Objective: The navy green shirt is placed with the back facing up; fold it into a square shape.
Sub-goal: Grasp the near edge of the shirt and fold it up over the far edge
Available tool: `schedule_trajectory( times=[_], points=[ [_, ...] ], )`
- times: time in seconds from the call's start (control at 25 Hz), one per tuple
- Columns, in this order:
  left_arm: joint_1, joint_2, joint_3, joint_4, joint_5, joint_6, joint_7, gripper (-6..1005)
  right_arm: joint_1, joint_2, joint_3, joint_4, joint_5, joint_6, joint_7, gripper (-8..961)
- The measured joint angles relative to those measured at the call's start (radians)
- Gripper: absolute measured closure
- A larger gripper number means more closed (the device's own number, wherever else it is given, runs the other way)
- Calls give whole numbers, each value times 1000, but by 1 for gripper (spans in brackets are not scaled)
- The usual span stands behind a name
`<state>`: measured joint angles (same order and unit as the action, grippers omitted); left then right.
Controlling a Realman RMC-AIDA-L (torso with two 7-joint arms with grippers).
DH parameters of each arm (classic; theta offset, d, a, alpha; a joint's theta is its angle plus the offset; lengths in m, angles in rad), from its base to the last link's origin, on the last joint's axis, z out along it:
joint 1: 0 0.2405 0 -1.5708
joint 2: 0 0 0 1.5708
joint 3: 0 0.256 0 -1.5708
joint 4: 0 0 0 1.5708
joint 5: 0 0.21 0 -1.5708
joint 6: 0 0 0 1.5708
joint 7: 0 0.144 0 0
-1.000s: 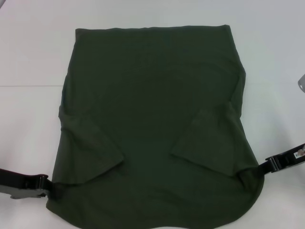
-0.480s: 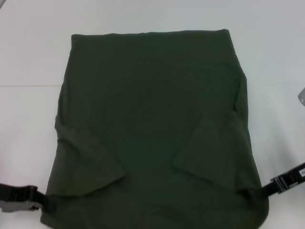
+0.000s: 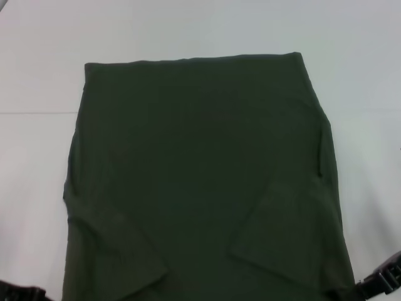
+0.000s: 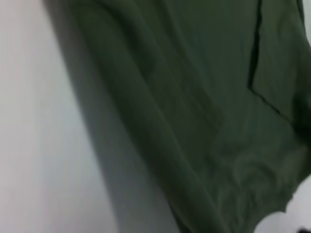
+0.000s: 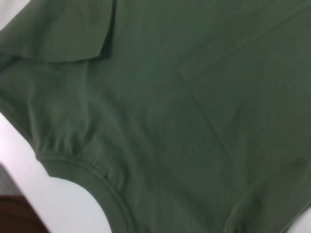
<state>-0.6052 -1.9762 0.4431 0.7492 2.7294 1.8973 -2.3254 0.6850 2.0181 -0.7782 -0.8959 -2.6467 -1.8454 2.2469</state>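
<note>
I have the left pincer (image 3: 25,293) and right pincer (image 3: 381,281) at the near corners of the navy green shirt (image 3: 200,182), which spans between them on the desk (image 3: 188,31). I place them there to lift that end evenly (sleeves already folded in). Each one grips cloth.

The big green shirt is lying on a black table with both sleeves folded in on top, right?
Not quite: the table is white, not black, as the head view shows. The green shirt does lie on it with both sleeves folded in on top.
</note>
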Motion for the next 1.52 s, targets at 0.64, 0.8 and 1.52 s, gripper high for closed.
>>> schedule_trajectory(
  times=[0.64,0.8,1.52],
  points=[
    [-13,1,53,-1,26,149,23,955,-4,-12,-69,72,-5,-66,-68,869],
    [-14,4,16,-1,17,148,38,953,-2,-22,13,70,1,-65,-87,869],
    [56,41,-396,-4,-211,39,106,944,-28,-48,285,169,208,79,-84,870]
  ],
)
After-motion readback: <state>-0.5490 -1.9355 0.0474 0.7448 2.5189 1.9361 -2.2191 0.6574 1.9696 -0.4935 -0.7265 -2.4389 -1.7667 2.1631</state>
